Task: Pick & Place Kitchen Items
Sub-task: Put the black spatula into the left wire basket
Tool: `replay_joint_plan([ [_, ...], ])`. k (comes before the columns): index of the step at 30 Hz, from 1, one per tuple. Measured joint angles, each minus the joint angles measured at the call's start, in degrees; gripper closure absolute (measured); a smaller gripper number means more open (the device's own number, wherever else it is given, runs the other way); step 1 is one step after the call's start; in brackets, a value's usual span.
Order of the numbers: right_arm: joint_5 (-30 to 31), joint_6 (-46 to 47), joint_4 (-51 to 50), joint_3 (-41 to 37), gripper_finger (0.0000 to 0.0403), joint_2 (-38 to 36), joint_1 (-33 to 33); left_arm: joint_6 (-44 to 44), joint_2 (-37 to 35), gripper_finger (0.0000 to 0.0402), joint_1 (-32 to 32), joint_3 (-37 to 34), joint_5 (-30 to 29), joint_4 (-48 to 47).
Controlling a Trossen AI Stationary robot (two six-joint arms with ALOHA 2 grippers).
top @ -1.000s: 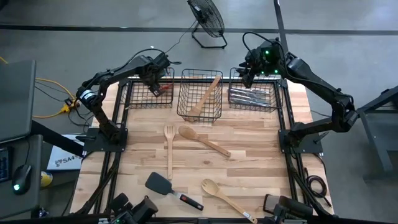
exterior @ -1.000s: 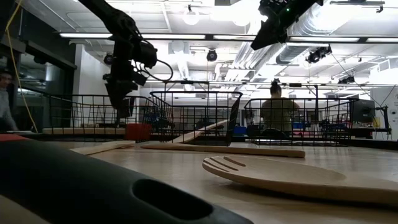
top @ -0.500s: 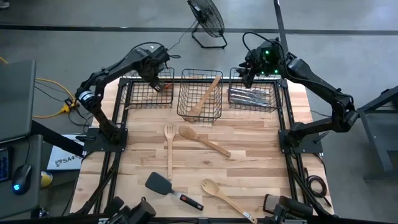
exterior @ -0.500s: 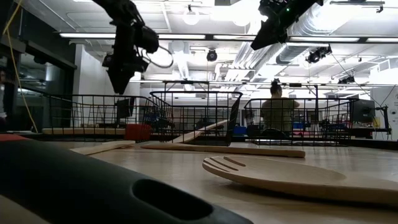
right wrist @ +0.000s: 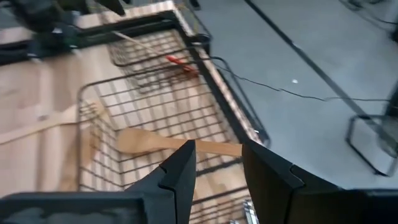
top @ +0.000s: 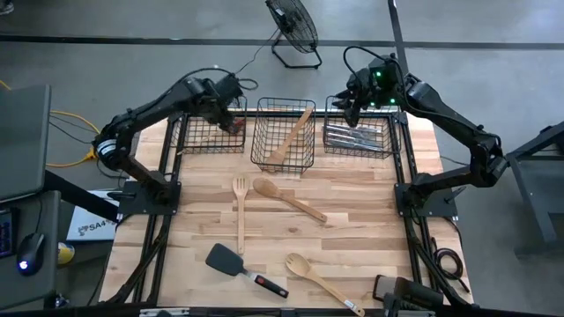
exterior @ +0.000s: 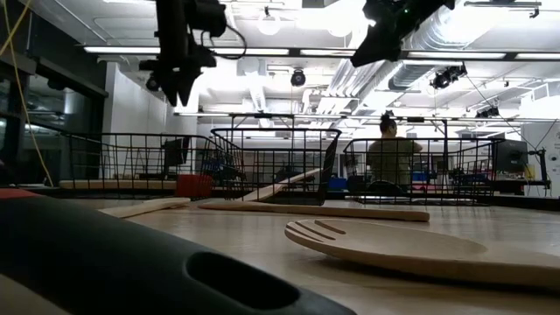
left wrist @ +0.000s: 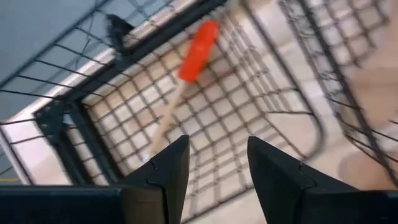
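On your counter [top: 370, 189]: 1 wooden fork [top: 239, 211], 2 wooden spoons [top: 288, 201], 1 black turner [top: 240, 266] | 3 baskets [top: 284, 157]: left has 1 red spatula [left wrist: 199, 42], middle 1 wooden spoon [top: 293, 135], right silver cutlery [top: 356, 137] | your left tool [left wrist: 214, 168] empty, parted, above left basket | your right tool [right wrist: 217, 168] empty, parted, above right basket

three wire baskets [top: 284, 132], three wooden spoons [top: 287, 199], one wooden fork [top: 239, 211], one black turner [top: 242, 268], one red spatula [left wrist: 198, 43]
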Motion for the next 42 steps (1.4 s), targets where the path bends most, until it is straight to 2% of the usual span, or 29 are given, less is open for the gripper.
replay_joint_plan([
  [7, -5.6, 0.0, -0.6, 0.0, 0.0280, -0.1, 0.0, -6.9, -0.2, 0.0245, -9.5, 0.0, 0.0, -0.9],
  [17, -7.2, -1.6, -3.2, 0.0, 0.0280, -0.8, 0.0, -10.9, -0.2, 0.0245, -24.1, 0.0, -1.4, -0.3],
  [26, -7.0, -1.5, -4.0, 0.0, 0.0280, -0.8, 0.0, -18.8, -0.2, 0.0245, -30.5, -0.1, -2.0, -2.2],
  [29, -7.0, -1.6, -5.4, 0.0, 0.0280, -0.8, 0.0, -21.1, -0.1, 0.0245, -32.5, -1.1, 0.5, -2.4],
  [32, -6.9, -3.1, -7.1, 0.0, 0.0280, -0.8, 0.0, -17.4, -0.1, 0.0245, -35.9, -2.6, 4.3, -2.3],
  [42, -6.9, -3.0, -9.0, 0.0, 0.0280, -0.8, 0.0, 6.1, -0.1, 0.0245, -47.1, -12.5, 14.8, 6.7],
])
